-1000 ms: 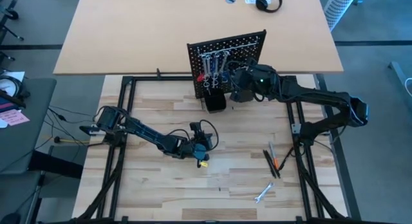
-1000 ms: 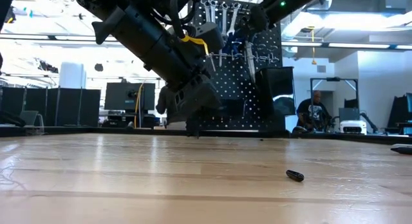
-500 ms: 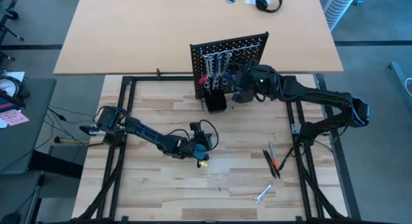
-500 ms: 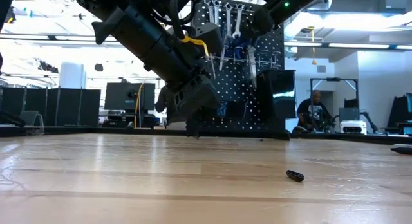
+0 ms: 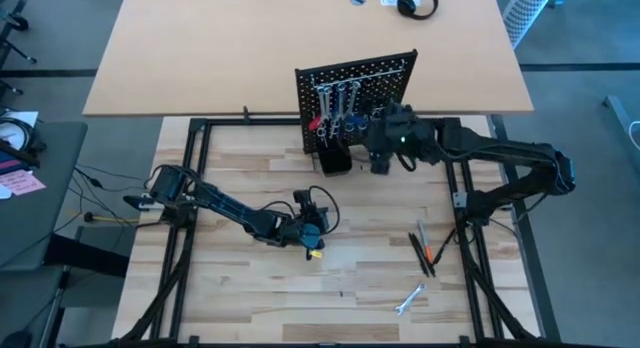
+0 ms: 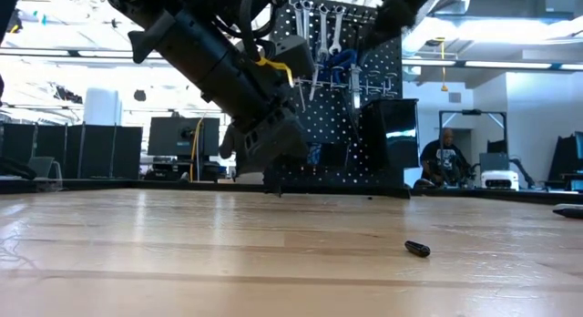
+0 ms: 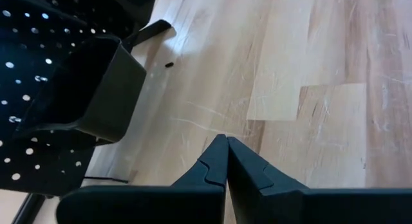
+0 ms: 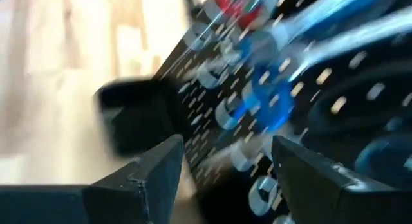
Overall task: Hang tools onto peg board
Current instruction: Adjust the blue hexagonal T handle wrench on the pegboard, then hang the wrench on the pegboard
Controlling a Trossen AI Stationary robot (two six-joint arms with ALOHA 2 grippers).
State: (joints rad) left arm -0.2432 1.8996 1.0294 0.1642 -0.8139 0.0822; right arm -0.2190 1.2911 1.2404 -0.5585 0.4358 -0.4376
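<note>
a black peg board (image 5: 355, 83) stands upright at the far edge of the wooden tabletop (image 5: 240, 278). several tools already hang on it: silver wrenches (image 6: 321, 25), a blue-handled tool (image 8: 270, 105) and a red-handled one (image 5: 316, 121), above a black cup (image 5: 336, 156) at its base. the right gripper (image 8: 222, 163) sits just in front of the board, its two fingers spread apart with nothing between them, the blue handle on the hooks just beyond. the left gripper (image 7: 225, 161) rests low near the middle of the tabletop, fingers pressed together and empty. still lying on the tabletop, well apart from the board on the right side, are an orange-and-black tool (image 5: 427, 251) and a lone silver wrench (image 5: 408, 301). judging from this, most of the hanging is done and at least those two pieces are left to collect.
</note>
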